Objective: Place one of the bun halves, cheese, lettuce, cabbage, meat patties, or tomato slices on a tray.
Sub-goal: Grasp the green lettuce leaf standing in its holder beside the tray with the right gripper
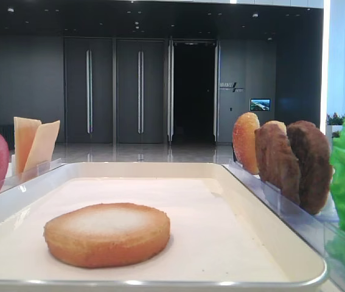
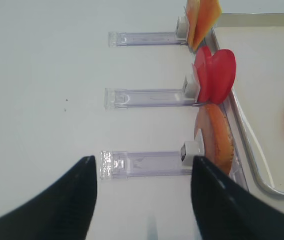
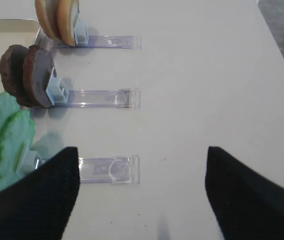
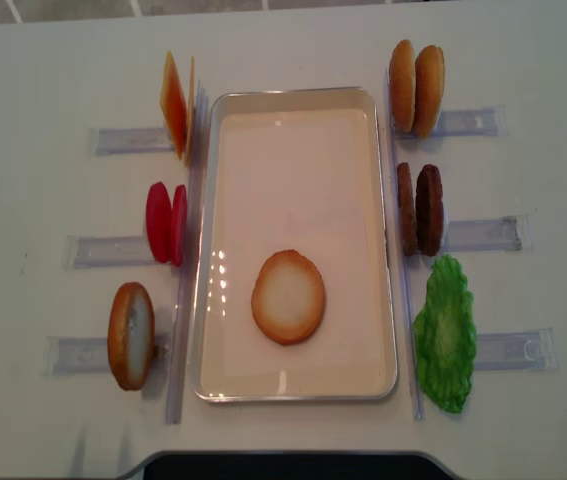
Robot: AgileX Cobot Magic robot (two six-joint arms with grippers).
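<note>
A pale-faced bun half (image 4: 288, 297) lies flat on the white tray (image 4: 303, 100). More bun halves (image 4: 415, 75), two meat patties (image 4: 420, 210) and the green lettuce (image 4: 445, 335) stand in racks right of the tray. Left of it stand cheese (image 4: 176, 105), tomato slices (image 4: 166, 222) and another bun (image 4: 131, 335). No separate cabbage shows. My right gripper (image 3: 142, 195) hangs open over bare table, with the lettuce (image 3: 4, 140) off to its left. My left gripper (image 2: 144, 200) is open and empty, beside the racked bun (image 2: 214, 137).
Clear plastic racks (image 4: 483, 235) stick out sideways from the tray on both sides. One rack end (image 3: 109, 170) lies just ahead of my right gripper, another (image 2: 142, 164) ahead of my left. The white table (image 4: 523, 50) runs past them.
</note>
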